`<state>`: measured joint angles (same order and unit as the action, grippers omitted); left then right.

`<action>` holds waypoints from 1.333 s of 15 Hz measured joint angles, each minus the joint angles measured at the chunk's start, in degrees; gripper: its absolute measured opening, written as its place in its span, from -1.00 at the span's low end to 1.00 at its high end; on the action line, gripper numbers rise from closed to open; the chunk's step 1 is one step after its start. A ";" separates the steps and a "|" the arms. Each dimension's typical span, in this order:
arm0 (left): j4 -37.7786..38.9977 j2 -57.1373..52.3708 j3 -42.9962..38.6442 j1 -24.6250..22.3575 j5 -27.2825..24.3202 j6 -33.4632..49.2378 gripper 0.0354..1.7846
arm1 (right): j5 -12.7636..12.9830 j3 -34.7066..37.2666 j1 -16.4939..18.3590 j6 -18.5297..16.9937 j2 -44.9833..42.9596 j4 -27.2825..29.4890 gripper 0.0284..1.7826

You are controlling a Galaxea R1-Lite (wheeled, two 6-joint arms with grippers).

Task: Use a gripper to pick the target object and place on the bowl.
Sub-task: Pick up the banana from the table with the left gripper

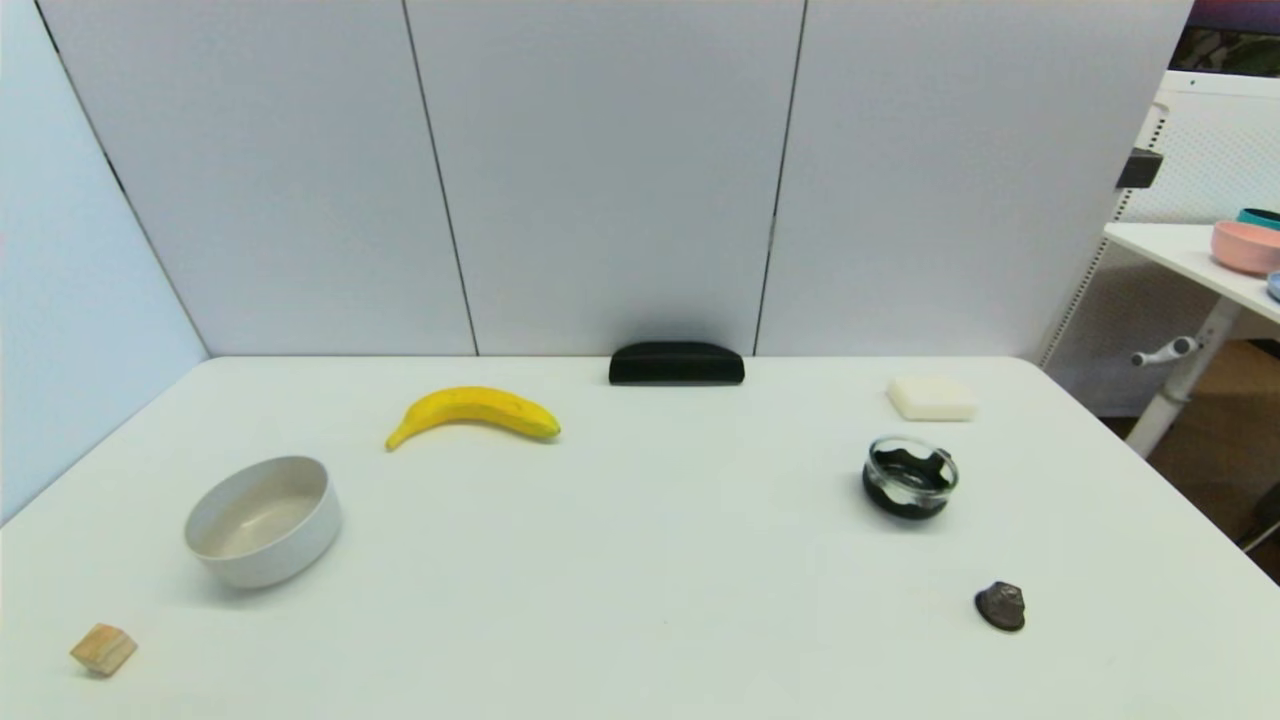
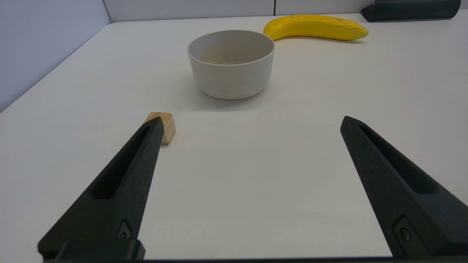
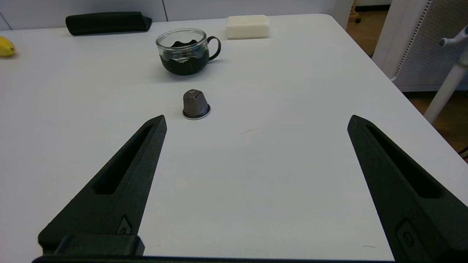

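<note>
The yellow banana [image 1: 473,412] lies on the white table at the back left, and shows in the left wrist view [image 2: 315,27] beyond the bowl. The white bowl [image 1: 263,520] stands empty at the front left of it, also in the left wrist view [image 2: 231,64]. My left gripper [image 2: 250,122] is open and empty, low over the table's near edge, well short of the bowl. My right gripper [image 3: 256,122] is open and empty over the near right of the table. Neither gripper shows in the head view.
A small wooden cube [image 1: 103,649] sits at the front left, close to my left gripper's finger [image 2: 120,182]. A glass cup with a dark inside [image 1: 909,478], a coffee capsule [image 1: 1001,605], a white block [image 1: 931,398] and a black case [image 1: 676,364] lie on the table [image 1: 640,560].
</note>
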<state>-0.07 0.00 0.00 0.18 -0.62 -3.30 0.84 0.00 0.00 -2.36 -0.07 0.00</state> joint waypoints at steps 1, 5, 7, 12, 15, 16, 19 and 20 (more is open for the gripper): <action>0.00 0.00 0.00 0.00 0.00 0.00 0.91 | 0.04 0.00 0.00 0.00 0.00 -0.05 0.92; 0.00 0.00 0.00 0.00 0.02 -0.02 0.91 | 0.01 0.00 0.00 0.02 0.00 -0.07 0.92; -0.02 0.00 0.00 0.00 0.00 -0.02 0.91 | 0.01 0.00 0.00 0.02 0.00 0.00 0.92; -0.09 0.10 0.02 0.00 0.10 0.00 0.91 | 0.00 0.00 0.00 0.02 0.00 -0.02 0.92; -2.04 1.89 1.15 0.00 -0.12 -1.12 0.91 | -0.02 0.00 0.00 0.02 0.00 -0.02 0.92; -3.06 3.66 3.11 0.00 -0.12 -2.10 0.91 | -0.02 0.00 0.00 0.00 0.00 0.00 0.92; -6.86 14.28 13.67 1.27 -0.15 -4.30 0.91 | 0.04 0.00 0.00 0.02 0.00 0.00 0.92; -8.19 19.52 18.65 1.96 -0.15 -5.40 0.91 | 0.01 0.00 0.00 0.00 0.00 0.00 0.92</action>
<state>-8.27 19.52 18.65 2.15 -0.77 -8.70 0.85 0.00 0.00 -2.36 -0.07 0.00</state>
